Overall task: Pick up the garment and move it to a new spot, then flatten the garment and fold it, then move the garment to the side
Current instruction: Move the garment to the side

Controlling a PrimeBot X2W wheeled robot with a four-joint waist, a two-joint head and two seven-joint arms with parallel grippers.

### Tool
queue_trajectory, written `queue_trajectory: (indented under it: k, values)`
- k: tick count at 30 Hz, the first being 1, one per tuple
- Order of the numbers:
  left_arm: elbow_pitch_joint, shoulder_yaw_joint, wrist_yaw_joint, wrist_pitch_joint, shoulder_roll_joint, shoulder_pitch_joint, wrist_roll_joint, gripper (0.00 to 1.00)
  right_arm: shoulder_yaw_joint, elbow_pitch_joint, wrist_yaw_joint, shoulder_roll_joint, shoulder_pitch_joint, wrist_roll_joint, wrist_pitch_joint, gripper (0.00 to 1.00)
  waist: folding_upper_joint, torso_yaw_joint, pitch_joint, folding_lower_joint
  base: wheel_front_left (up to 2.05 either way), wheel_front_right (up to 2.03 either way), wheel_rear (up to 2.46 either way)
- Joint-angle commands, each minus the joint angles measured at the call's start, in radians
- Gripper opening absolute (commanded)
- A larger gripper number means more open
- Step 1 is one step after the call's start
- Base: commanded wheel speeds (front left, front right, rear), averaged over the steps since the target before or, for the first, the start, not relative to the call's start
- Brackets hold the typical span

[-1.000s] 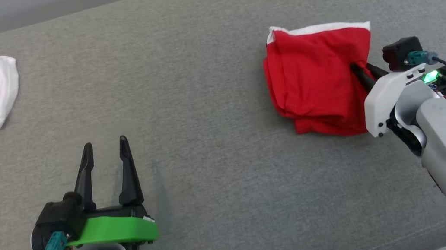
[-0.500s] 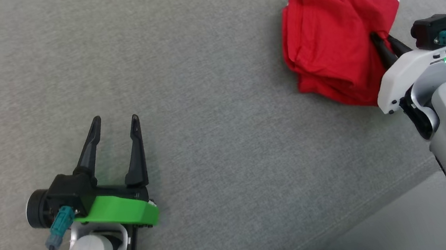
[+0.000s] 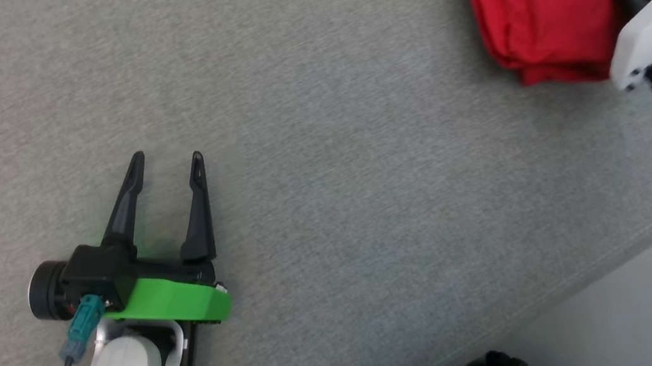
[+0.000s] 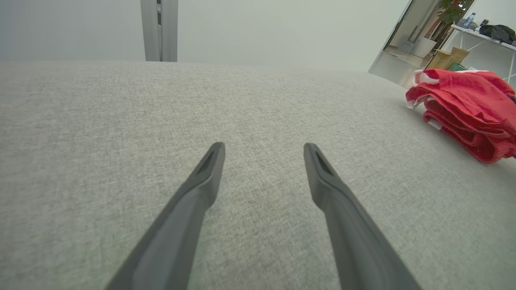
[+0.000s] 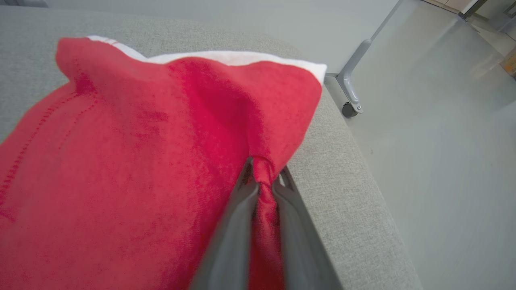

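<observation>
Near the right edge of the bench (image 3: 331, 220), toward its far right corner, the folded red garment (image 3: 536, 0) rests in a layered stack with white trim along its far side. The right tool (image 5: 264, 179) is clamped on a pinch of the garment's right-hand edge, with cloth bunched between its fingers. For a clean move, the arm should probably lift gently and carry the stack level, inside the bench edge, so the folds do not spill. The left tool (image 3: 167, 164) hovers with its fingers apart over bare bench, well apart from the garment.
</observation>
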Motion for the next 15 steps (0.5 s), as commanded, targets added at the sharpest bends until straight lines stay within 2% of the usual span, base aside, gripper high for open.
queue_trajectory:
  k: [1, 7, 12, 14, 15]
  values:
    - [-0.011, -0.001, 0.007, 0.002, 0.008, -0.022, 0.007, 1.0, 0.006, 0.012, -0.002, -0.029, -0.031, -0.02, 0.002, 0.0, -0.0001, 0.051, 0.034, 0.0, 0.0, 0.0, 0.0]
    - [-0.053, 0.004, 0.019, 0.007, 0.016, -0.027, 0.005, 1.0, 0.013, 0.069, -0.002, -0.123, -0.134, -0.081, -0.019, 0.0, -0.0001, 0.106, 0.081, 0.0, 0.0, 0.0, 0.0]
    - [-0.071, 0.007, 0.027, 0.006, 0.02, -0.025, 0.001, 1.0, 0.011, 0.127, -0.002, -0.158, -0.211, -0.138, -0.043, 0.0, -0.0001, 0.129, 0.112, 0.0, 0.0, 0.0, 0.0]
    - [-0.072, 0.006, 0.029, 0.004, 0.022, -0.023, -0.001, 1.0, 0.0, 0.152, -0.002, -0.166, -0.234, -0.156, -0.056, 0.29, -0.0001, 0.134, 0.119, 0.0, 0.0, 0.0, 0.0]
    - [-0.071, 0.006, 0.029, 0.005, 0.022, -0.023, -0.001, 1.0, -0.011, 0.161, -0.002, -0.173, -0.246, -0.172, -0.072, 1.0, -0.0001, 0.136, 0.122, 0.0, 0.0, 0.0, 0.0]
